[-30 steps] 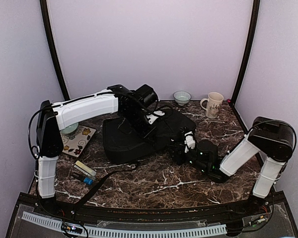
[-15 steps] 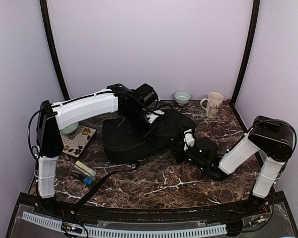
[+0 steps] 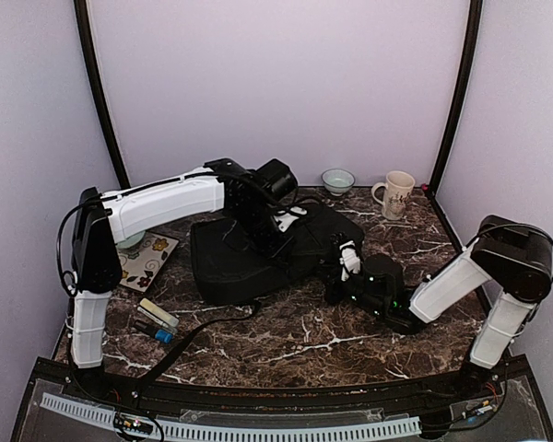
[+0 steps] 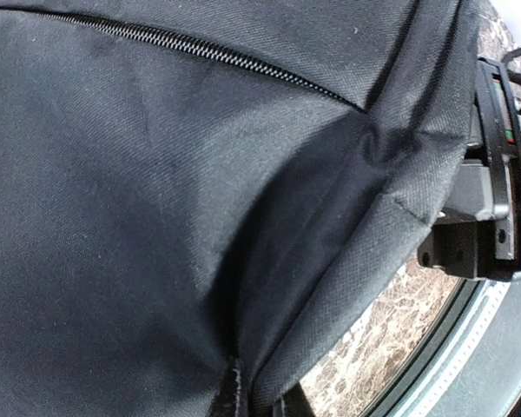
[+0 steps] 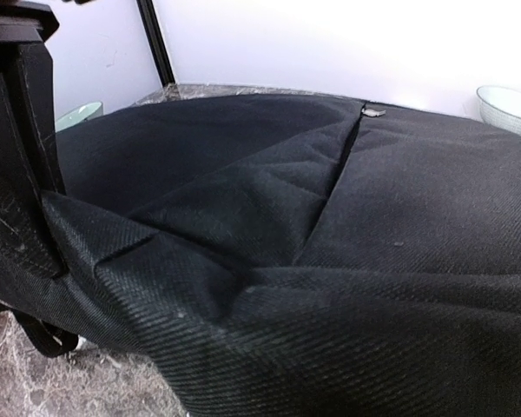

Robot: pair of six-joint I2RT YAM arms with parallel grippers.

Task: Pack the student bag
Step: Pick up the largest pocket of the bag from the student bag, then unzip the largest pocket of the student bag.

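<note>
Closely pressed, left pincer (image 3: 276, 237) and right pincer (image 3: 337, 274) against black student bag (image 3: 229, 262), both grips impossible to tell.

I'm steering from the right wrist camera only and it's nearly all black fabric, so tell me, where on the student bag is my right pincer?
Observer: The right pincer is at the near right edge of the student bag, low over the table.
Operator: And the other arm?
Observer: The left pincer is down on the bag's top, close to the right pincer.
Operator: Anything loose nearby?
Observer: A pale yellow bar and a blue-ended item lie left of the bag, beside its strap.
</note>
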